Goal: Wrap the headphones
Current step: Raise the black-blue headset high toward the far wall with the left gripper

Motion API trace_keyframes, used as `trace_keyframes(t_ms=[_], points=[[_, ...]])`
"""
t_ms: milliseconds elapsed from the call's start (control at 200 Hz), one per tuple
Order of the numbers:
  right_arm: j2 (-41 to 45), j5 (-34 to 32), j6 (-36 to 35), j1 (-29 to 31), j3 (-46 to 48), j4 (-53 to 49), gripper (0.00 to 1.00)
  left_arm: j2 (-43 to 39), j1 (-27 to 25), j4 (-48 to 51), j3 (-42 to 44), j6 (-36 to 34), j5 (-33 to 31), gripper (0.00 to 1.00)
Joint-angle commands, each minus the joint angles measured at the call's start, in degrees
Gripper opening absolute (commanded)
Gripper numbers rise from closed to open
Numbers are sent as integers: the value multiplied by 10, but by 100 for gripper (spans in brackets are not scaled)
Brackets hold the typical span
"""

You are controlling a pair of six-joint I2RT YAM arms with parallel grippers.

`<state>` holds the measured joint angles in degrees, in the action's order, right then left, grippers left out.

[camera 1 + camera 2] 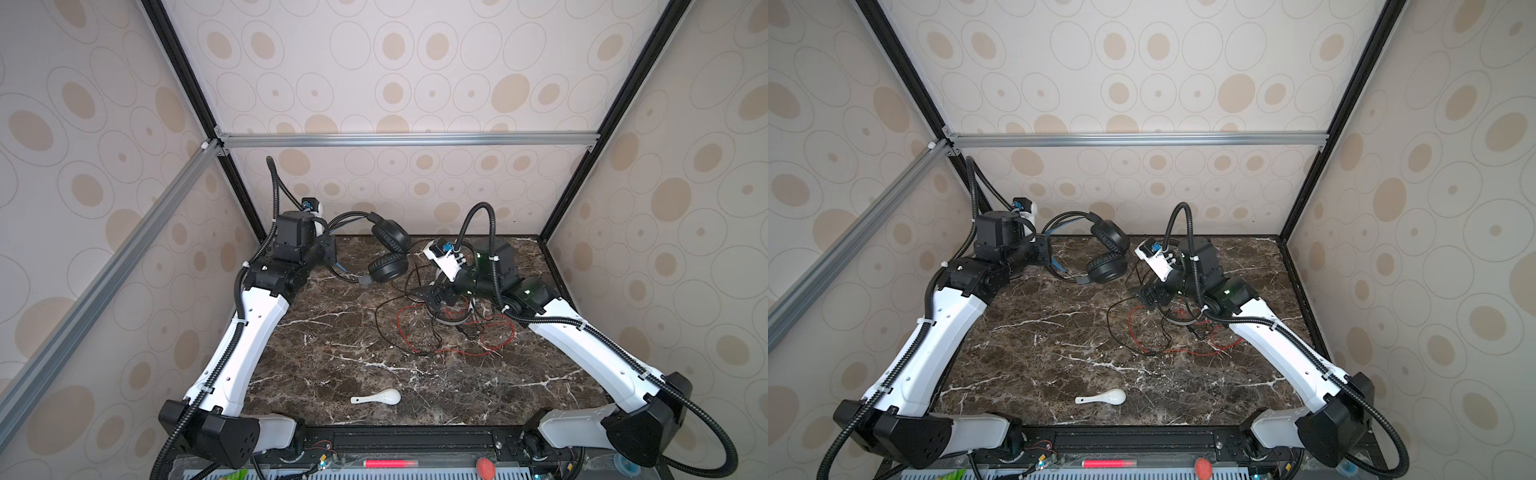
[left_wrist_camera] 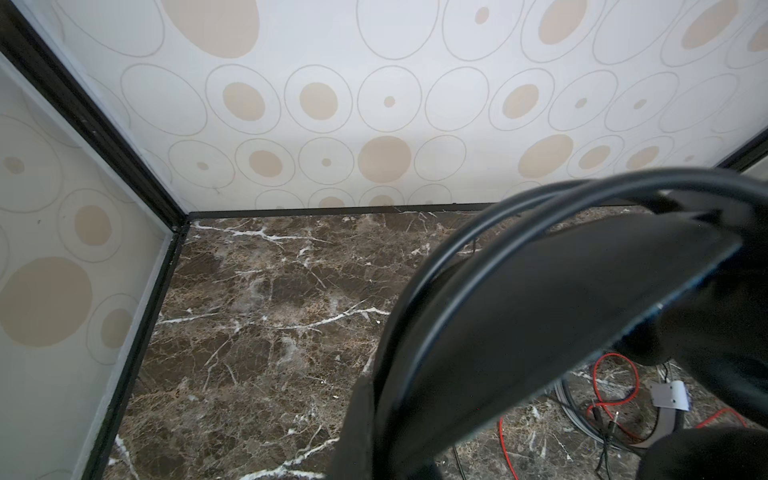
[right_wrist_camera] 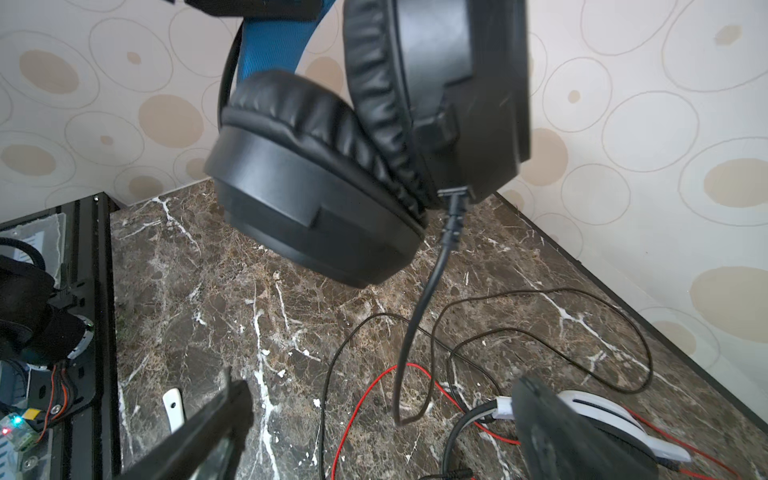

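The black headphones (image 1: pixel 388 249) (image 1: pixel 1106 253) hang above the back of the table. My left gripper (image 1: pixel 333 253) (image 2: pixel 382 449) is shut on their headband (image 2: pixel 540 311), which has a blue lining. Their earcups (image 3: pixel 332 174) fill the right wrist view, and the thin black cord (image 3: pixel 415 332) drops from them to the table. My right gripper (image 1: pixel 432 297) (image 3: pixel 382 415) stands open around that hanging cord without gripping it. Under it lie the white headphones (image 3: pixel 602 419) (image 1: pixel 453 320), partly hidden, with their red cord (image 1: pixel 494 340) (image 1: pixel 1183 352) spread loose on the marble.
A small white ceramic spoon (image 1: pixel 380 397) (image 1: pixel 1105 397) lies near the front edge. The marble table (image 1: pixel 332 353) is walled on three sides. Black and red cords tangle together at the middle right.
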<state>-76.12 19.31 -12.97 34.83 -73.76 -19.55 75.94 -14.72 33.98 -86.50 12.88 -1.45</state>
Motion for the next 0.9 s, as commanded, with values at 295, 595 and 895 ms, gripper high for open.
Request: trace_keyframes(t_ms=[295,595,895], points=[[-26,6,74,-8,97,212,98,-24,1,-1,-55,51,53,0],[-18,40,114,-37,156,297,91,4,1,61,-149,62,74,0],[-25,45,126,-44,171,349,82,37,1,125,-247,80,88,0]])
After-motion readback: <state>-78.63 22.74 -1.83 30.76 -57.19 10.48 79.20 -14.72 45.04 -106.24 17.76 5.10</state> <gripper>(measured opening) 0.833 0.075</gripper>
